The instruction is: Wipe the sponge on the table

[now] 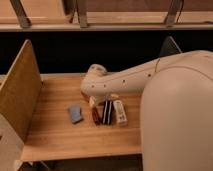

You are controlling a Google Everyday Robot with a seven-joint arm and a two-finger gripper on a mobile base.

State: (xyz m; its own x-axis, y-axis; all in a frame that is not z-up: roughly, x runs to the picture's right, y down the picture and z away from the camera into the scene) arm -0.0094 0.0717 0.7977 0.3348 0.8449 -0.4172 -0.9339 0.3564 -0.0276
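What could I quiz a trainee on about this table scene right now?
1. True or false: in the camera view, the sponge lies on the table, left of the striped block.
2. Pick one: the pincer sits A) over the sponge, B) above the row of items around the striped block, C) off the table.
3. Fill in: the white oblong object lies on the striped block's ___ side.

Key: 1 true; 2 B; 3 right.
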